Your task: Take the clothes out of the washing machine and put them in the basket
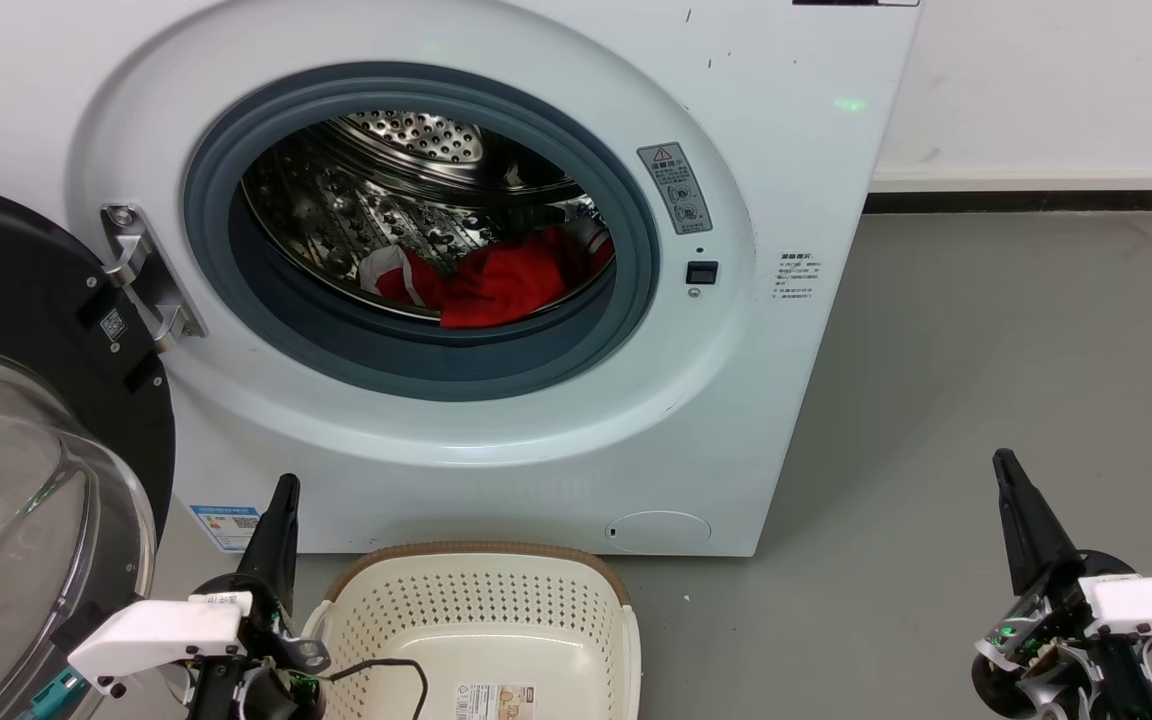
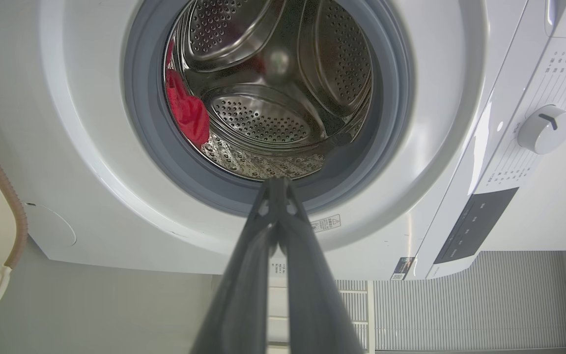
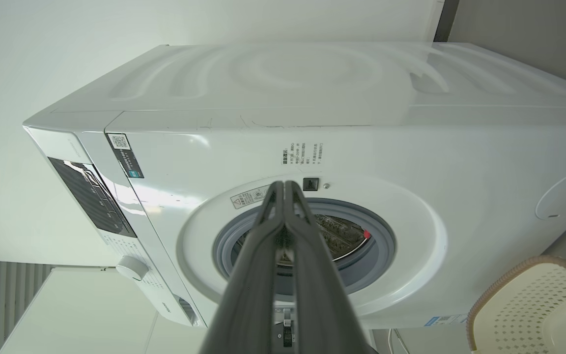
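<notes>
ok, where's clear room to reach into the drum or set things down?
Free: drum above the clothes; inside the basket; floor right of the washing machine. Crowded: drum bottom, where clothes pile; left side, by the open door.

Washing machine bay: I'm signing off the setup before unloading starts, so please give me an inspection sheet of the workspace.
Surface: smooth grey floor.
Job's things: washing machine with its door swung open to the left; red clothes lying in the drum; basket on the floor before the machine, no clothes in its visible part.
Clutter: nothing seen.
Grippers: left gripper and right gripper both shut, holding nothing, low before the machine.
Cables: thin black cable looping from the left wrist over the basket.
Surroundings: white wall with dark baseboard right of the machine.
</notes>
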Controlling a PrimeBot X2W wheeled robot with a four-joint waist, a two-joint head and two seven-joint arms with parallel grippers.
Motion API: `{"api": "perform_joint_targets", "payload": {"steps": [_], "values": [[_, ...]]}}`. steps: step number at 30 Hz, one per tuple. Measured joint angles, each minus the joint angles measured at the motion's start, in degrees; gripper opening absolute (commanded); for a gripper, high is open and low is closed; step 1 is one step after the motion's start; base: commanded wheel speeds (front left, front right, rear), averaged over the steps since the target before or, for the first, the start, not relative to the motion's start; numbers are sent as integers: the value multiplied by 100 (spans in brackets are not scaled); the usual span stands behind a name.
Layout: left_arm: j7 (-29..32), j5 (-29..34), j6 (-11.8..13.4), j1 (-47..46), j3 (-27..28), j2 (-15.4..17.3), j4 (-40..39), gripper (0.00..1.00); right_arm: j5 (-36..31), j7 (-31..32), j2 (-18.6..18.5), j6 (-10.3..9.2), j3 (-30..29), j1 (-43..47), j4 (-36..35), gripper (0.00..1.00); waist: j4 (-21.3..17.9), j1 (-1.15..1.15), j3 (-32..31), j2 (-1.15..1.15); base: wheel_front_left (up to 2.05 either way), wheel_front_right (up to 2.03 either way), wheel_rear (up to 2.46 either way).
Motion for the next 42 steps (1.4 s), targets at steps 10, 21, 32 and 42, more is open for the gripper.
{"api": "perform_joint_targets", "payload": {"steps": [10,21,32,42], "values": [[0,0,0,0,0,0,0,0,0,0,0,0,0,0,0,0,0,0,0,0,0,0,0],[0,0,0,0,0,0,0,0,0,0,0,0,0,0,0,0,0,0,0,0,0,0,0],[-94,11,2,174,-108,-23,159,100,0,-64,24,-1,33,183,127,100,-1,0,2,0,0,0,0],[-401,619,2,163,-363,-25,-80,100,-657,-399,-25,-1,164,220,-85,100,2,0,12,0,0,0,0]]}}
